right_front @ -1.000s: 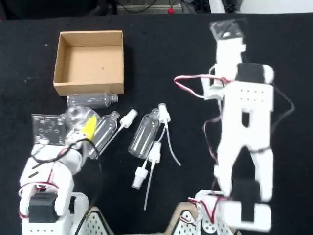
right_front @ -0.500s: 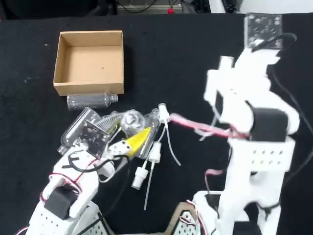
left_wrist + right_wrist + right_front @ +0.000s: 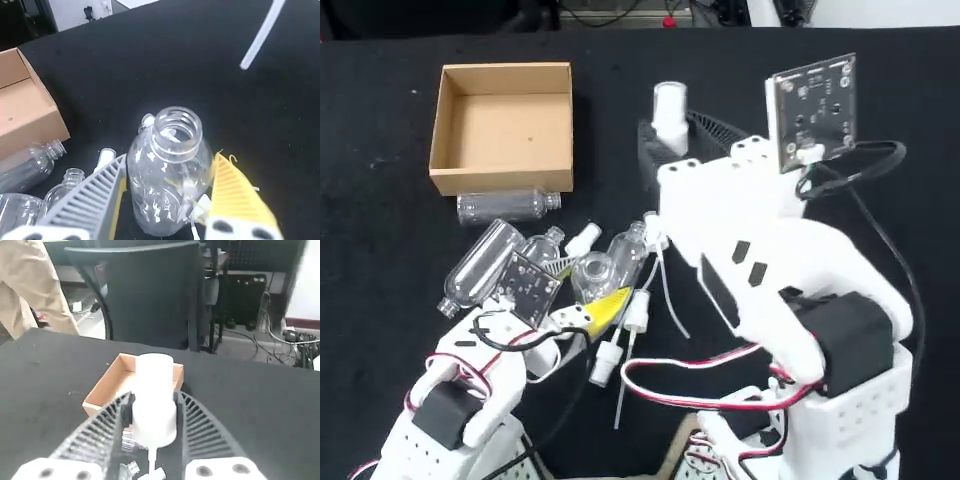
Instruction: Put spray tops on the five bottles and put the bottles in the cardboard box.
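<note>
My left gripper [image 3: 594,290] is shut on a clear bottle [image 3: 592,272], held upright near the middle of the table. In the left wrist view the bottle [image 3: 167,185] sits between the grey and yellow fingers, open neck up, with my left gripper [image 3: 170,162] closed round it. My right gripper [image 3: 672,128] hangs high over the table's middle, shut on a white spray top [image 3: 668,104]. From its wrist, the spray top [image 3: 155,405] stands between the black fingers of my right gripper [image 3: 155,399]. The cardboard box [image 3: 501,178] lies far left with nothing in it.
One capless bottle [image 3: 510,205] lies along the box's near wall, three more [image 3: 478,266] [image 3: 624,252] by the left gripper. Loose spray tops [image 3: 635,314] with long tubes lie between the arms. The box [image 3: 106,380] shows beyond the held top.
The left gripper carried its bottle from the left toward the middle and stood it upright. The right arm swung in from the right side and now holds the spray top over the centre.
</note>
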### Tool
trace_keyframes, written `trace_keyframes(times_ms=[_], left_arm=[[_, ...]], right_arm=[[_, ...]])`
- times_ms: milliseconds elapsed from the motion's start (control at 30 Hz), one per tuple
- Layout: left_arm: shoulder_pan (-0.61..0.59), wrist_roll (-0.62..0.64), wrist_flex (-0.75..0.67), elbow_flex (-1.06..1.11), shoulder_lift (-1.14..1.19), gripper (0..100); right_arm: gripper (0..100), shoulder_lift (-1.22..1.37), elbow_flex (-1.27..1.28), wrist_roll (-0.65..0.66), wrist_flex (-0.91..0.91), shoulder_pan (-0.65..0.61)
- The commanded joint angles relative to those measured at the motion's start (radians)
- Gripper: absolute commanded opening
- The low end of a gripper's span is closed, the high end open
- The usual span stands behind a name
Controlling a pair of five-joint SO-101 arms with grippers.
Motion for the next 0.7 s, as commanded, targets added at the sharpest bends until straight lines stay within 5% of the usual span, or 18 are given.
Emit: trace_keyframes(times_ms=[0, 667], left_arm=[[0.012, 0.008, -0.034, -0.001, 0.002, 22], [-0.076, 0.055, -0.043, -0.015, 0.003, 22]], right_arm=[[5.4, -0.015, -0.016, -0.008, -0.051, -0.020], [10.2, -0.013, 0.007, 0.000, -0.107, -0.155]])
